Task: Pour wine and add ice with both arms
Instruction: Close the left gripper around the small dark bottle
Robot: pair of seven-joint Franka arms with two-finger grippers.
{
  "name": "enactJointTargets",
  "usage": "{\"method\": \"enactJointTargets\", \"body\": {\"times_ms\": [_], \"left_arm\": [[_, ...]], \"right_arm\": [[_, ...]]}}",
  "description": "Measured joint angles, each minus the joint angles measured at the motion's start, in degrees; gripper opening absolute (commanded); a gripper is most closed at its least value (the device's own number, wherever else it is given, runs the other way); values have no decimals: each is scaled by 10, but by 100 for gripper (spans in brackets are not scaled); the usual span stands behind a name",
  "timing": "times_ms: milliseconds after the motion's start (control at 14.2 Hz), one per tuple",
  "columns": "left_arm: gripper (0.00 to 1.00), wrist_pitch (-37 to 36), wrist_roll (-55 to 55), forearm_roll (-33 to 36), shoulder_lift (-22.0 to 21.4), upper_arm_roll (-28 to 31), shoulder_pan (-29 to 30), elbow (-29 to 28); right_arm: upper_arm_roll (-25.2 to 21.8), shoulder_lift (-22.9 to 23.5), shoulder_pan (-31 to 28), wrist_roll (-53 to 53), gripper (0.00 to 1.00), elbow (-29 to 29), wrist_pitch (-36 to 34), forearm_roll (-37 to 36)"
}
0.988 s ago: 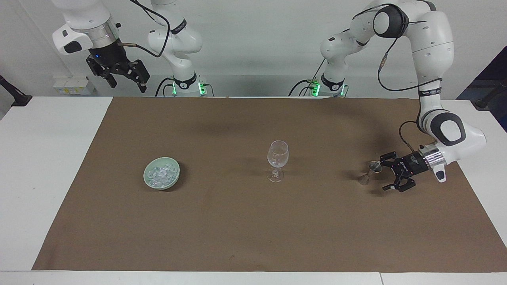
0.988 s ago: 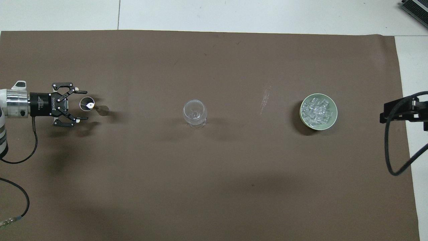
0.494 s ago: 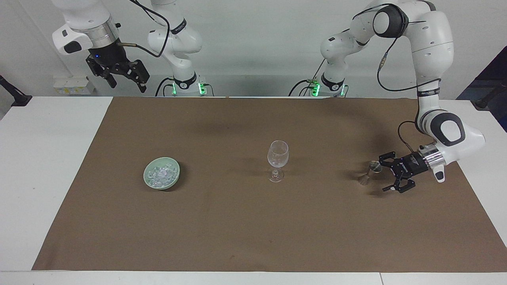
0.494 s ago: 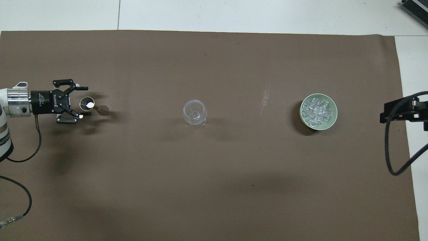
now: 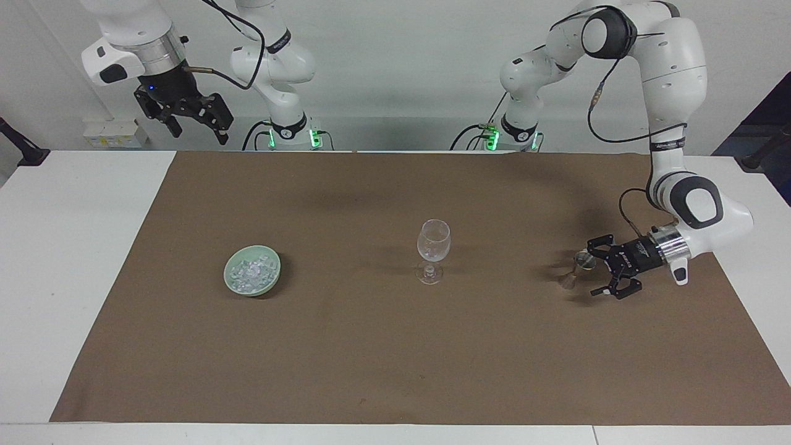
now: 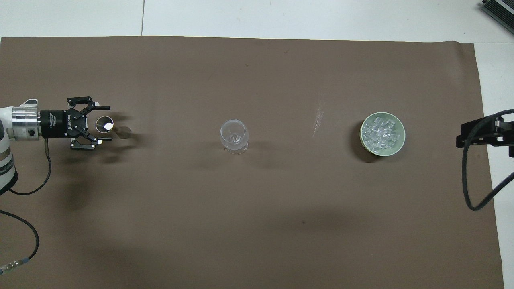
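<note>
Left gripper [image 5: 594, 272]: low over the brown mat [image 5: 395, 346] at the left arm's end of the table, lying sideways, jaws spread wide with one finger on each side of a small metal measuring cup [image 5: 578, 267]; in the overhead view [image 6: 103, 124] the fingertips flank the cup's round mouth without clearly touching it.
Small metal measuring cup: upright on the mat, hourglass-shaped, a pale glint showing inside its open top [image 6: 104, 125]; what it contains I cannot tell.
Step in hand: the approach for grasping the pouring vessel, judged from how the open jaws bracket it; no pouring has begun.
Next move calls for: closing squarely on the cup's narrow waist, lifting it level so nothing spills, carrying it to the wine glass and tipping it over the rim.
Wine glass [image 5: 433, 248]: clear, stemmed, upright at mid-mat, looks empty, well apart from both grippers.
Ice [image 6: 381, 132]: a heap of clear chunks in a pale green bowl [image 6: 400, 141], toward the right arm's end of the table, about as near to the robots as the glass.
Right gripper [image 5: 196, 127]: raised high at its own end, jaws apart, holding nothing; this arm waits.
Progress: neither wine nor ice is in the glass yet.
</note>
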Motion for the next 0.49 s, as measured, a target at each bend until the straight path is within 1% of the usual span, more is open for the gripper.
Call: {"method": "enactJointTargets", "body": {"times_ms": [494], "left_arm": [[100,-8,0,0,0,-1,0,-2]], "right_arm": [[0,0,0,0,100,0,0,0]]}}
